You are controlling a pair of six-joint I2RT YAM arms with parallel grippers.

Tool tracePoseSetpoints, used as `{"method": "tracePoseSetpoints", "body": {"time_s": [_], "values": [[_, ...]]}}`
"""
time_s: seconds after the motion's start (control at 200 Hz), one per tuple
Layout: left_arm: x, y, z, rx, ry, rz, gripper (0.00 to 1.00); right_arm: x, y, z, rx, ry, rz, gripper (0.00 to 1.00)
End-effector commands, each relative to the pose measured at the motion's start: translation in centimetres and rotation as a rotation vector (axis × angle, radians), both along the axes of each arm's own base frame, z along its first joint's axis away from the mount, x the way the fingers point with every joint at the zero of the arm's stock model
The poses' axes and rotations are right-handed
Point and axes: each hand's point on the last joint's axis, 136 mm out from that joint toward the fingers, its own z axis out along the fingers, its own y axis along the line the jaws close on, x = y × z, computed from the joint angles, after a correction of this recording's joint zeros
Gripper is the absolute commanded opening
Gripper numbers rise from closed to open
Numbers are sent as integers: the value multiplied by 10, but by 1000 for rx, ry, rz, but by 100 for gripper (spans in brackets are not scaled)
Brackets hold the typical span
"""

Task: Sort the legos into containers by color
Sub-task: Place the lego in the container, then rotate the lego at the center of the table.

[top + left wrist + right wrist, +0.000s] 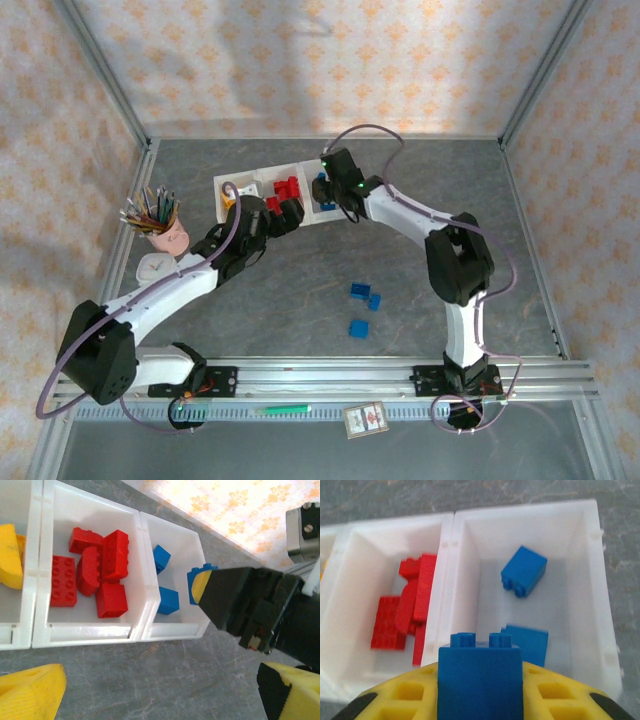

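One blue lego (480, 677) is clamped in the R gripper's (330, 188) jaws, studs pointing away from the wrist. It hangs over the rim of the right-end bin (600, 580) of the containers (272, 190), and 2 other blue bricks (524, 571) lie inside that bin. L gripper (288, 211): jaws wide apart, holding nothing, yellow pads (32, 695) over bare worktop just in front of the row. Middle bin (45, 580) has a heap of red legos (95, 570); left-end bin (35, 510) has yellow pieces (10, 555). 3 loose blue legos (358, 292) lie on the grey stone-look worktop (300, 290), well apart from the bins. Pencil cup (160, 225) at left. Floral wallpaper (300, 60) on the walls, w/ a metal frame (110, 95) at the corners. Both arms reach fwd and bend inward toward the row.
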Motion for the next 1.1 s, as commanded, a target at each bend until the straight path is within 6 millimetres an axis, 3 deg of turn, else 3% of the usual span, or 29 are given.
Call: {"method": "tracePoseSetpoints", "body": {"time_s": [0.0, 0.12, 0.245, 0.481, 0.621, 0.706, 0.931, 1.096], "values": [[13, 5, 7, 36, -21, 6, 99, 25, -8, -18, -36, 31, -66, 33], [20, 5, 3, 42, -11, 1, 99, 46, -4, -24, -59, 15, -90, 35], [22, 6, -1, 50, -2, 1, 99, 59, 0, -29, -53, 26, -91, 47], [19, 6, 3, 47, -10, -2, 99, 49, 3, 1, -5, 9, -61, 56], [11, 0, 1, 5, -5, -34, 99, 21, -10, 18, 21, 7, -57, 59], [5, -3, -1, -4, 4, -45, 99, -2, -24, 17, 16, 22, -58, 61], [-21, -16, -15, -19, 38, -72, 99, -77, -67, -20, -60, 145, -61, 67], [-41, -20, -24, -57, 63, -59, 99, -133, -82, -40, -147, 212, -21, 73]]}}
